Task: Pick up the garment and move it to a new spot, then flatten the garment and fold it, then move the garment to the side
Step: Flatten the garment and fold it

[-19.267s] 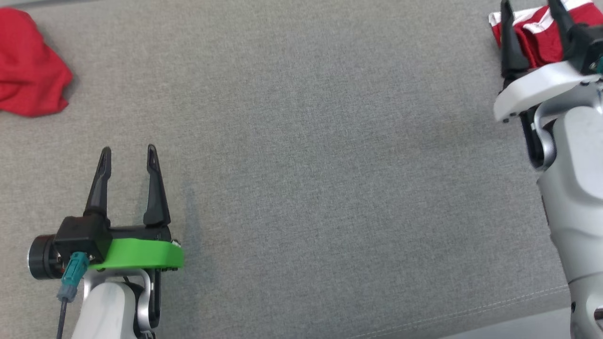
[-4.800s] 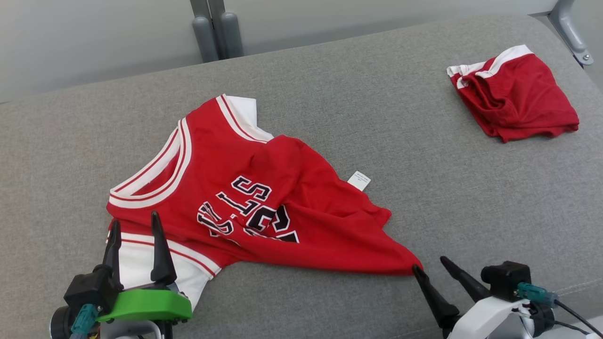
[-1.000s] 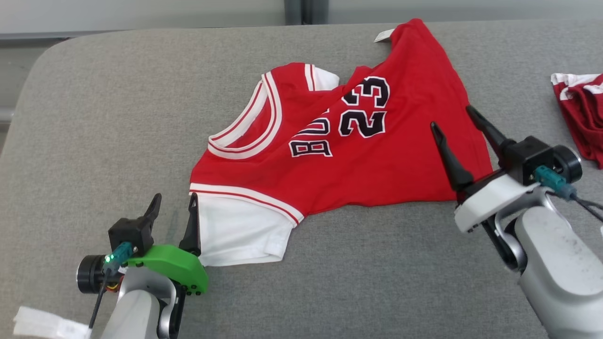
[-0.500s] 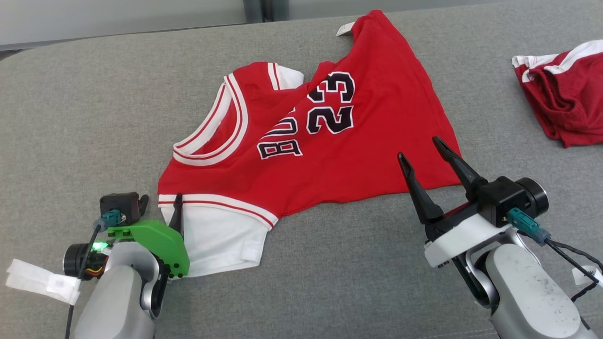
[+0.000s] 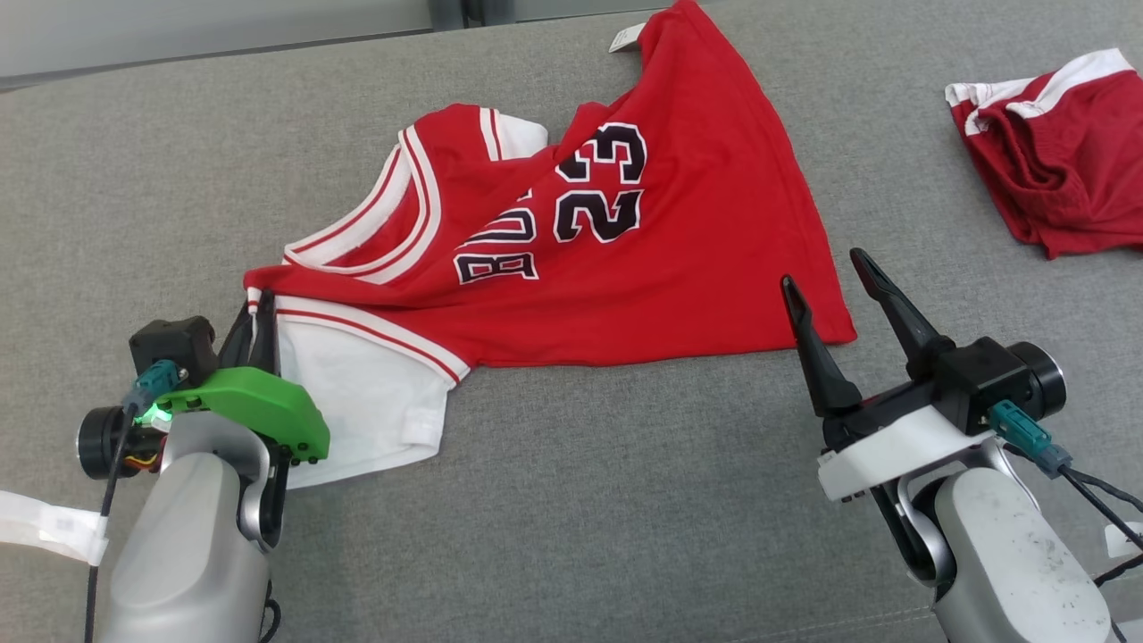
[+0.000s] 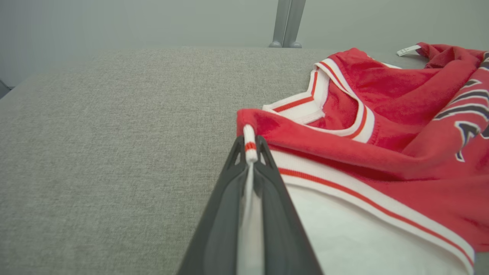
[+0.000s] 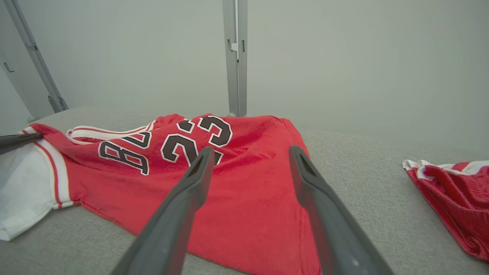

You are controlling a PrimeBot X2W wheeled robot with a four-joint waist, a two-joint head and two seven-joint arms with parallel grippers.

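The red number 23 jersey (image 5: 625, 268) (image 6: 382, 172) (image 7: 244, 152) lies spread but rumpled on the grey upholstered cushion (image 5: 625, 500) (image 6: 114, 133) (image 7: 382, 172), reaching from one gripper across to the other. Its shoulder corner sits right at the tips of the left gripper (image 5: 254, 308) (image 6: 250, 143), whose two dark fingers are pressed together on the white, red-striped trim band (image 6: 250, 147). A little of that band pokes out past the tips. The cloth there is drawn up into a ridge that runs off to the fingers' right. The white sleeve (image 5: 357, 393) (image 6: 344, 236) (image 7: 19, 183) lies flat beside those fingers on the same side, close to their base.

The lower hem corner of the jersey lies under and ahead of the right gripper (image 5: 821, 268) (image 7: 252, 149), whose fingers stand wide apart with nothing between them but the red cloth below. Whether the tips touch the fabric cannot be told. Seen from the head, one tip is over the hem corner and the other is over bare cushion just outside it.

A small white tag (image 5: 627, 37) (image 6: 408, 50) shows at the jersey's far edge, well beyond both sets of fingers. Off to the right of the right gripper's fingers, well apart from the jersey, lies a bunched red garment with white trim (image 5: 1054, 161) (image 7: 454, 191). A grey metal post (image 6: 284, 23) (image 7: 235, 57) stands behind the cushion's far edge.
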